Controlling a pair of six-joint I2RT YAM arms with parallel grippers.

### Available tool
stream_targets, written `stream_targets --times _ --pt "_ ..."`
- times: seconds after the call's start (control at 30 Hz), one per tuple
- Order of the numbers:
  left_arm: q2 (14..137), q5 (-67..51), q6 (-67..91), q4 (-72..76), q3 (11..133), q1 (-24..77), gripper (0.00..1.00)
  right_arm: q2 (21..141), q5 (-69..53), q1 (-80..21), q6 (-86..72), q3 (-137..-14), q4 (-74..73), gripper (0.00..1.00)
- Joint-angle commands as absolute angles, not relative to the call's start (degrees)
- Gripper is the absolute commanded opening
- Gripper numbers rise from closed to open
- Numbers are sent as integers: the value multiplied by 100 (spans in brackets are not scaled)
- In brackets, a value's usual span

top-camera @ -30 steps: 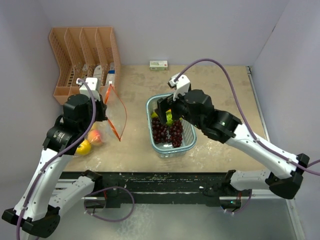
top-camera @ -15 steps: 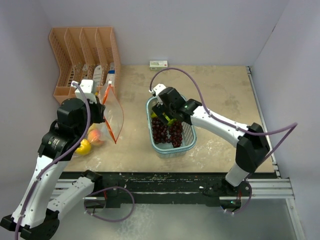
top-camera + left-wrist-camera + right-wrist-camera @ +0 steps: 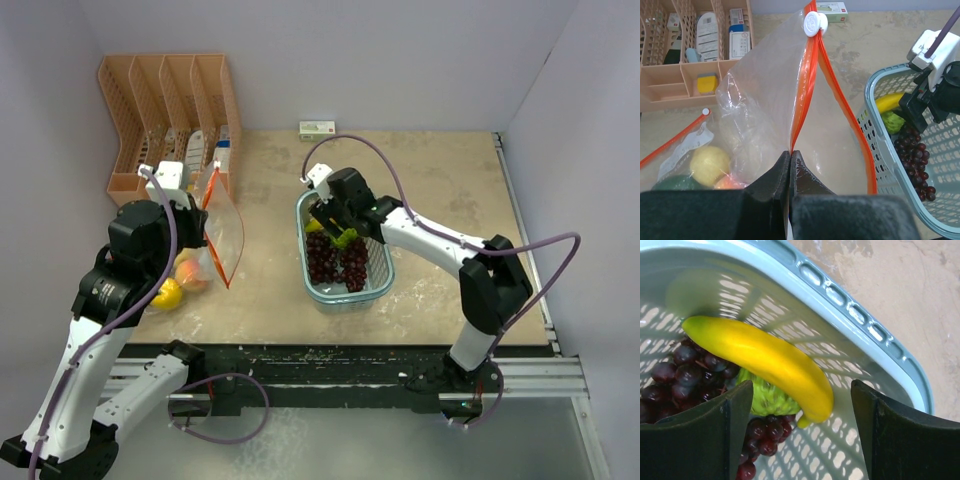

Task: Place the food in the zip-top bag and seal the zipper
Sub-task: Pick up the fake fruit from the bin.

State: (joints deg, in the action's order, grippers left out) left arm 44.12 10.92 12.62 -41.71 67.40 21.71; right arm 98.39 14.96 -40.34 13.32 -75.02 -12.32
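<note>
Raised left gripper [image 3: 791, 156] clamped shut; right gripper [image 3: 800, 390] spread wide.

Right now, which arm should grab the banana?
Right. The right pincer is open over the banana in the basket. The left pincer is busy, shut on the zipper, holding the bag up.

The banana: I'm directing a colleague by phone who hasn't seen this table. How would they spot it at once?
Find the light blue basket in the middle of the table. At its far end, on top of dark red grapes and a bumpy green piece, lies the banana: the only long, curved, yellow thing inside.
</note>
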Motion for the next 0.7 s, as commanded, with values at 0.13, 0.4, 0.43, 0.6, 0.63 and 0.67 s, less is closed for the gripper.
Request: stream_targets --times 0.13,0.4,0.43,0.6,0.63,0.67 --pt "4315 1171 1149 -4074 6983 2137 0 10155 1272 -3981 1371 -7398 -822 67" --pt "4307 1101 1186 -4066 6961 2132 0 10357 1730 -3982 1206 -7286 -823 27" --pt "4314 1099 1188 -4066 6966 2136 0 10286 1776 -3976 1183 -7291 -851 18" --pt "4356 1107 1186 -4079 7005 2134 0 9636 1767 -3984 895 -7404 -1053 0" --pt "4367 1107 1186 -4076 7000 2141 0 9486 1729 -3982 818 -7435 -1090 0" --pt "4376 1115 1198 -4071 6986 2134 0 9321 1691 -3986 753 -7473 -1203 0"
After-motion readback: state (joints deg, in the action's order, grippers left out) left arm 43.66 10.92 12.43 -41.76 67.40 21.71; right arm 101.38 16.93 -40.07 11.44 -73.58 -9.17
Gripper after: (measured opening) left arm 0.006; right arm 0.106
